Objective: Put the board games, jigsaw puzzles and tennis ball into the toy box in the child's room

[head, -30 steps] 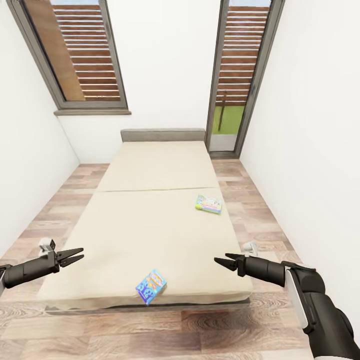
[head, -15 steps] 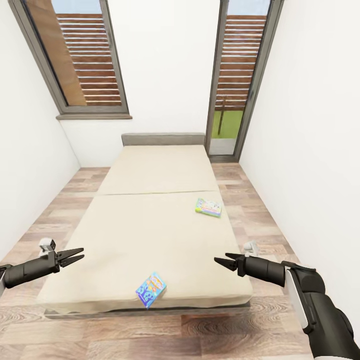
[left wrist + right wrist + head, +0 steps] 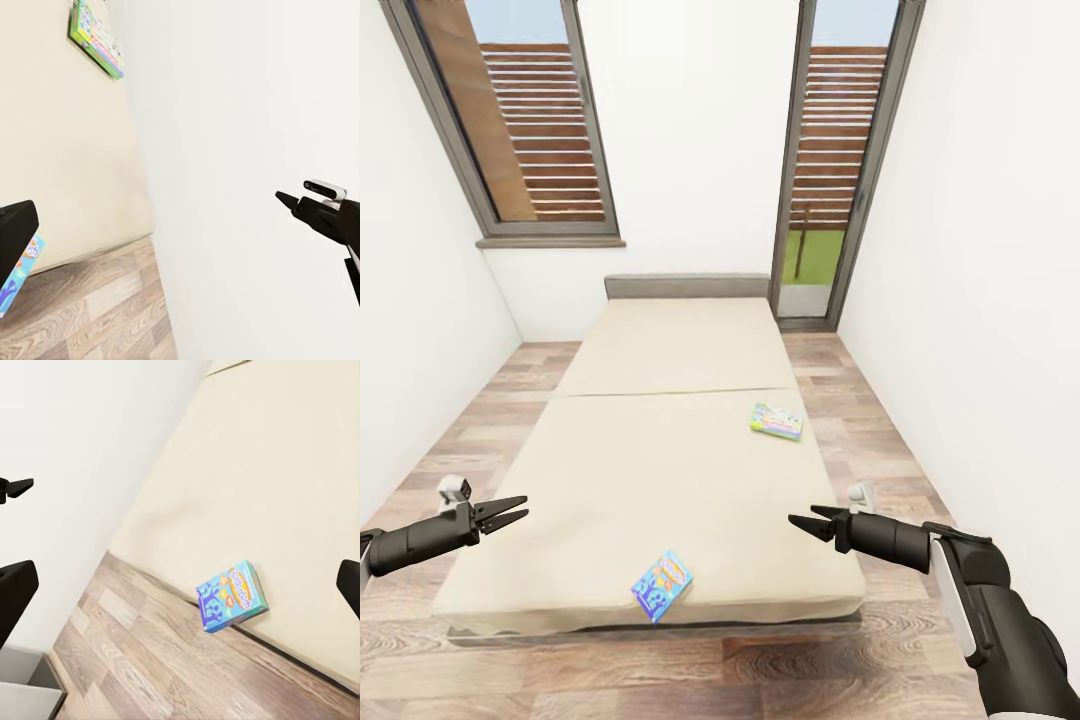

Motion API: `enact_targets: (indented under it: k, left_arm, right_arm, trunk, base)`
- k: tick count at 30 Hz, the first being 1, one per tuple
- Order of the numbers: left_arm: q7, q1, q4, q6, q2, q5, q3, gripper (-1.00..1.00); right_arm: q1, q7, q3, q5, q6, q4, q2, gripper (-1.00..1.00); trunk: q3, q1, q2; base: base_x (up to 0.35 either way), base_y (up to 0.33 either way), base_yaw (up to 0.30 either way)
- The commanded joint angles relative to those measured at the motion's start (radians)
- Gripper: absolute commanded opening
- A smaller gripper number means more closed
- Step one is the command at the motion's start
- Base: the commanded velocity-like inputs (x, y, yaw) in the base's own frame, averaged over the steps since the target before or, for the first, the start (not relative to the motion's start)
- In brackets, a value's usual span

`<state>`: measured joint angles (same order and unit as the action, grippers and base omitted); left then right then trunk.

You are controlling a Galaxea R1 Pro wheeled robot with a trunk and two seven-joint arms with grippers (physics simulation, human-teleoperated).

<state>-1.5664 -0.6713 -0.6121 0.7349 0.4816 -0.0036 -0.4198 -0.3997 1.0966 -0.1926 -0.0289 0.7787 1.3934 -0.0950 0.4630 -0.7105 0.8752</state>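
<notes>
head view: looking down the narrow white-walled room over both arms toward the long low beige bed with grey headboard (image 3: 660, 450).
left gripper (image 3: 512, 514): hovering over the bed's near left corner, black fingers slightly parted, holding nothing.
right gripper (image 3: 805, 524): hovering over the bed's near right corner, fingers slightly parted, holding nothing.
blue flat game box (image 3: 662, 584): lying on the mattress near the foot edge, between the two grippers.
green-edged flat game box (image 3: 777, 421): lying further up the mattress, near its right edge.
wood-plank floor (image 3: 660, 680): surrounding the bed.
tall grey-framed windows (image 3: 520, 120): standing behind the headboard.
</notes>
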Motion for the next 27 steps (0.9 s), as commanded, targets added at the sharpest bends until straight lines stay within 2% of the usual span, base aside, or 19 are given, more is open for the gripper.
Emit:
enact_targets:
  k: [1,27]
  left_arm:
    - [-0.004,-0.001,0.000,0.011,0.000,-0.001,0.000,1.00]
    - [-0.004,-0.001,0.000,0.009,-0.001,-0.001,0.000,1.00]
  right_arm:
    - [-0.001,0.002,-0.001,-0.003,0.008,0.000,0.000,1.00]
    - [-0.001,0.002,-0.001,-0.003,0.008,0.000,0.000,1.00]
  trunk:
    - [-0.001,0.000,0.001]
    - [-0.042,0.000,0.001]
  base:
    - [0.000,0.000,0.000]
    - [0.000,0.000,0.000]
